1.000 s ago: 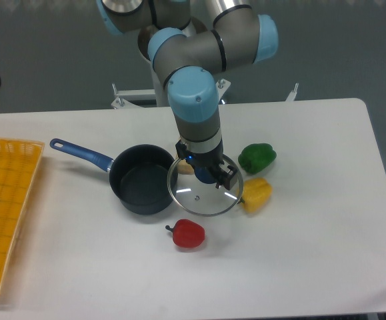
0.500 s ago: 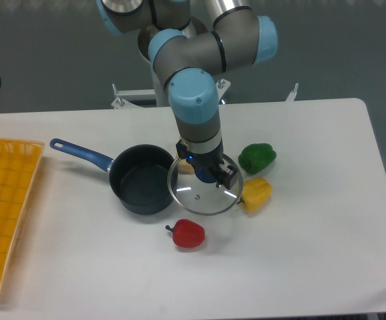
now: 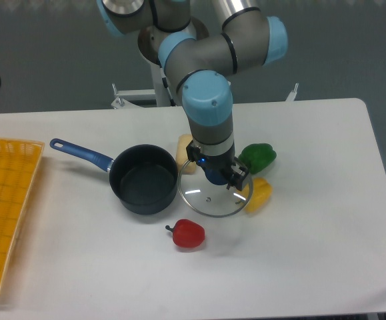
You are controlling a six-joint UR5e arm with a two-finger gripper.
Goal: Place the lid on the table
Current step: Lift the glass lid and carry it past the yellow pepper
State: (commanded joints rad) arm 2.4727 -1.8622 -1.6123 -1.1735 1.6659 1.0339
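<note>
The round glass lid (image 3: 209, 199) with its silver rim hangs just right of the dark saucepan (image 3: 141, 187), tilted slightly over the white table (image 3: 299, 240). My gripper (image 3: 216, 175) comes down from above and is shut on the blue knob at the lid's middle. The lid's small knob fitting shows near its centre. The lid's right rim overlaps the yellow pepper (image 3: 259, 193) in this view; whether they touch cannot be told.
A green pepper (image 3: 258, 157) lies right of the gripper and a red pepper (image 3: 189, 234) lies in front of the lid. A pale yellow item (image 3: 185, 162) sits just right of the pan. The yellow mesh tray (image 3: 3, 207) is at the left edge.
The arm and the lid have shifted to the right, away from the saucepan's rim. The lid now overlaps more of the yellow pepper.
</note>
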